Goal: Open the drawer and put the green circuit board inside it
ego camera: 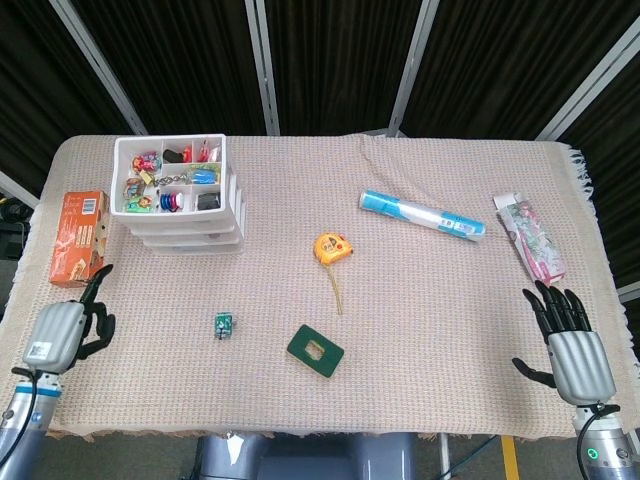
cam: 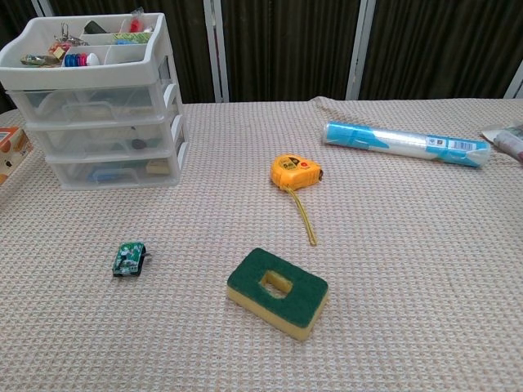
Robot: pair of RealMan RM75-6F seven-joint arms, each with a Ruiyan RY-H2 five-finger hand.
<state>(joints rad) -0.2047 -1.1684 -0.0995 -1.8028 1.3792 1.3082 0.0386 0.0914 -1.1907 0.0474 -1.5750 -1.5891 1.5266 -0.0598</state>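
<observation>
STEP: open drawer | left robot hand point(ego camera: 62, 334): holds nothing, fingers loosely curled | right robot hand point(ego camera: 572, 345): released, idle | drawer unit point(ego camera: 185, 200): closed, ahead-right of left | green circuit board point(ego camera: 224, 324): beside left | ADVICE: hook one front lip, pull straight, steady unit.

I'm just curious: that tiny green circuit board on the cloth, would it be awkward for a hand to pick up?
The green circuit board looks small and low, so it is probably light yet fiddly to pinch. It seems stiff. The woven tablecloth likely stops sliding.
</observation>
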